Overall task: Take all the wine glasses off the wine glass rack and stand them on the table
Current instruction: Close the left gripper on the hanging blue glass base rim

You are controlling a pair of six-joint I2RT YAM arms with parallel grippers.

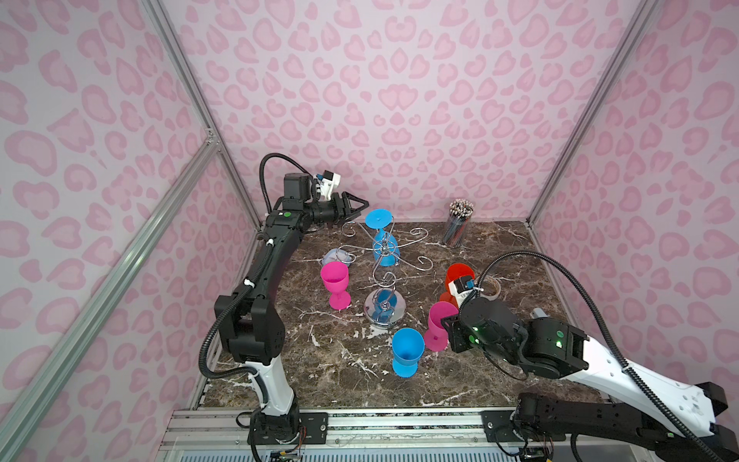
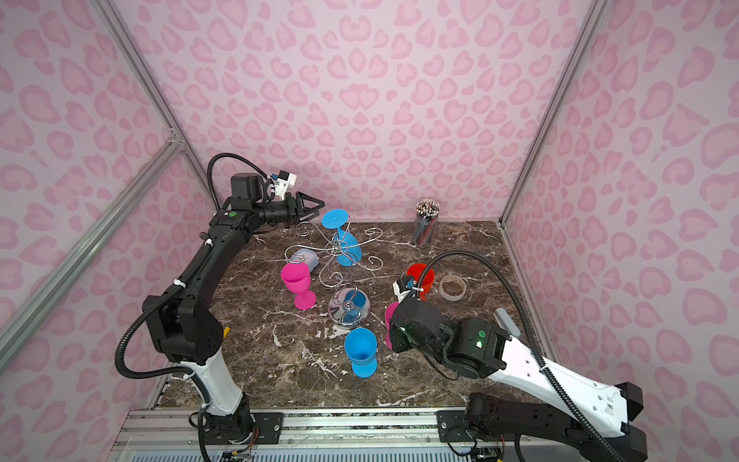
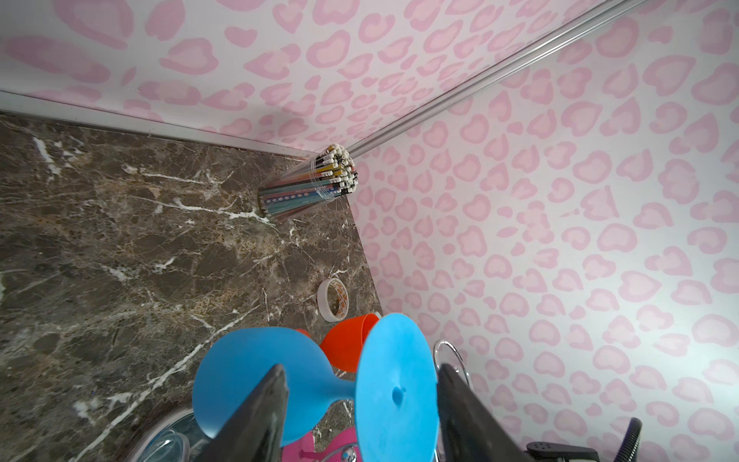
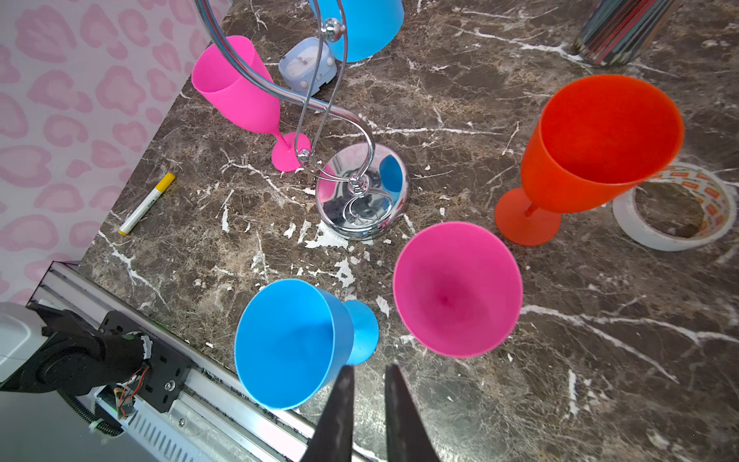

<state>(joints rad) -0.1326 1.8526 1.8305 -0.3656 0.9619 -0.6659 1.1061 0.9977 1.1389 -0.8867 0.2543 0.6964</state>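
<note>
A: Rack logged?
B: The wine glass rack (image 1: 384, 316) (image 2: 348, 312) (image 4: 362, 196) is seen upright about mid-bench (image 1: 340, 380).
A: Task glass?
B: A blue wine glass (image 1: 386, 250) (image 2: 348, 249) (image 3: 264, 372) is hung upside down and tilted on the rack's side toward the back edge, foot uppermost.
A: Left gripper?
B: The left gripper (image 1: 362, 203) (image 3: 362, 368) is held near the back edge, jaws spread. The glass's foot is framed between the fingers in the left wrist view; contact cannot be told.
A: Right?
B: The right gripper (image 4: 370, 372) is seen nearly closed, nothing between the jaws, above the bench toward the front edge.
A: Rest?
B: A standing blue glass (image 1: 407, 350) and a pink glass (image 1: 440, 320) are noted toward the front. A second pink glass (image 1: 335, 280) is noted left of the rack. A red glass (image 1: 460, 274) and a tape roll (image 1: 494, 286) are noted toward the right edge. A cup of pencils (image 1: 459, 224) is noted by the back edge.
</note>
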